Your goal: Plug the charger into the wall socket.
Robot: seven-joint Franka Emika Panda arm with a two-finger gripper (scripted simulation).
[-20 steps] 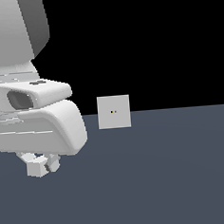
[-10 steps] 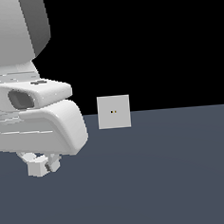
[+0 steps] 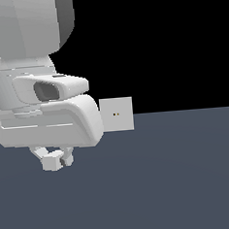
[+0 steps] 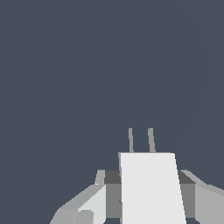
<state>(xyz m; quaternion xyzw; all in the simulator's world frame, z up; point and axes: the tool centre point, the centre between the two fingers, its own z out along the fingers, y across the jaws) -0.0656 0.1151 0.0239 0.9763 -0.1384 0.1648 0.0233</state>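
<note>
The charger [image 3: 51, 162] is a small white block held between my gripper's [image 3: 54, 159] fingers, under the big white arm at the exterior view's left, a little above the grey floor. In the wrist view the charger [image 4: 148, 188] shows with two thin grey prongs [image 4: 140, 140] pointing away from the gripper [image 4: 146, 205]; the fingers [image 4: 87, 205] sit against its sides. The wall socket [image 3: 117, 114] is a flat upright white square plate with two tiny dark holes at its centre, to the right of the arm. The socket does not show in the wrist view.
The grey floor [image 3: 165, 180] spreads across the lower half of the exterior view, with black background above. The arm's bulky white link [image 3: 49, 121] reaches to the socket's left edge in that view.
The arm and the gripper with the charger have moved toward the exterior view's right and slightly up, closer to the socket. The socket has not moved.
</note>
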